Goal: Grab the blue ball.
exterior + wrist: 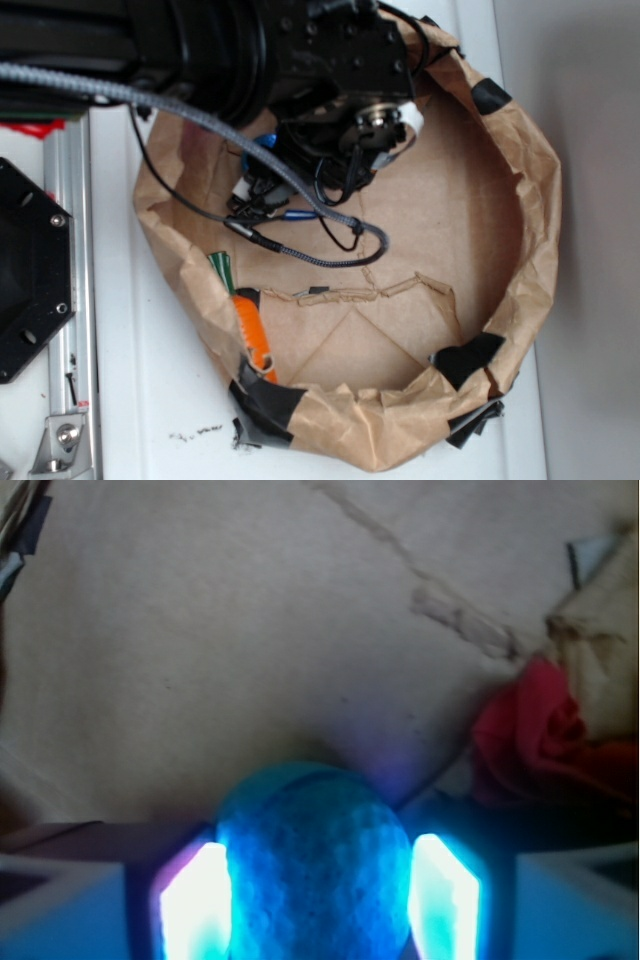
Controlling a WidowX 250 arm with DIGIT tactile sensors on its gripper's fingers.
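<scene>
The blue ball [312, 865] sits between the two fingers [195, 905] of the gripper [318, 905], seen up close in the wrist view. Both glowing finger pads lie right against its sides, left and right, so the gripper is clenched on the ball. The ball's surface looks pebbled and faintly lined, and it is lit bright teal by the glow of the pads. Its lower part is cut off by the bottom edge of the picture, so I cannot tell whether it rests on the cardboard floor [250, 640] or is lifted off it.

To the right of the ball, near but apart from it, lies a red ruffled wad [535, 740], pushed against the crumpled paper wall [600, 620]. A torn crease [440, 590] runs across the cardboard behind.

In the exterior view the black robot arm [300, 60] reaches down into a round pen made of brown paper [540, 200] patched with black tape [468, 358], standing on a white worktop [170, 400]. The arm and its braided cable [300, 215] cover the ball there; only a small blue bit [266, 142] shows under the arm, and I cannot tell what it is. A toy carrot [252, 335] with a green top leans against the pen's left inner wall, well apart from the arm's tip. A slotted metal rail [65, 300] runs along the left edge.
</scene>
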